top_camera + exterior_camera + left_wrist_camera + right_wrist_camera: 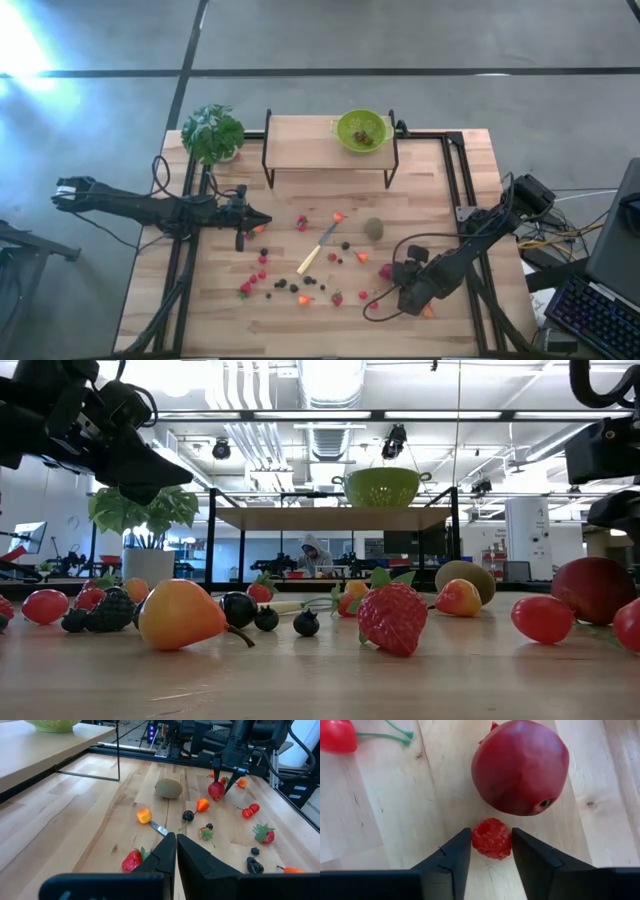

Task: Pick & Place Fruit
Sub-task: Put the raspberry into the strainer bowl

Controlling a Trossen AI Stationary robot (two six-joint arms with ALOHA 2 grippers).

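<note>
Small fruit pieces lie scattered on the wooden table, among them a kiwi and strawberries. In the right wrist view a small red raspberry sits on the table right beside a large red pomegranate-like fruit. My right gripper points down over it at the table's right near part, its fingers closed against the berry. My left gripper hovers shut above the table's left side, holding nothing. My right gripper pinches the raspberry's two opposite sides between its two fingertips. The fingers come from above, pointing steeply down. The berry rests on the table, close against the big red fruit.
A green bowl stands on a raised wooden shelf at the far middle. A potted plant is at the far left. A pale-handled knife lies mid-table. Two cherries on a green stem lie near the right gripper.
</note>
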